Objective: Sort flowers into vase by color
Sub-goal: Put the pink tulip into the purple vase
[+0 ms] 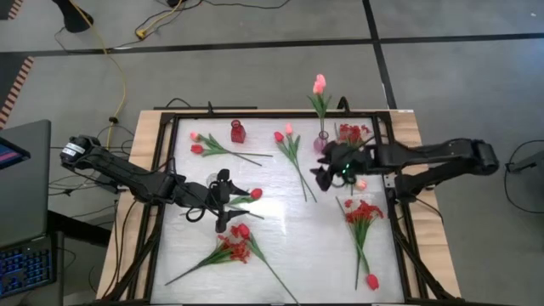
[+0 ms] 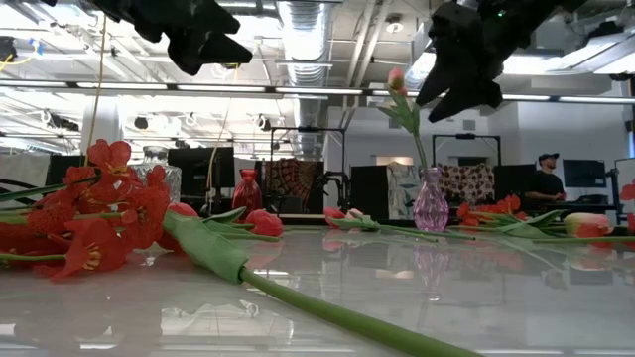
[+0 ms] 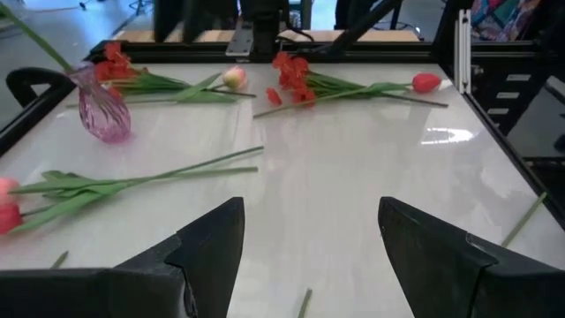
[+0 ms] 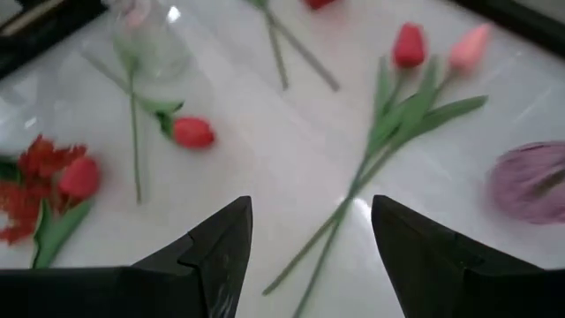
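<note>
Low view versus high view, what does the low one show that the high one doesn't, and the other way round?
Only the low view shows the room behind the table, with a seated person and ceiling lights. Only the high view shows the laptop and the yellow cable on the floor. Both show the purple vase holding a pink tulip, the red vase, and the flowers lying on the table.

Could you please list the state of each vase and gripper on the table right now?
pink vase: upright, one pink tulip in it
red vase: upright, no flowers in it
clear vase: upright
left gripper: open, holding nothing
right gripper: open, holding nothing
</note>
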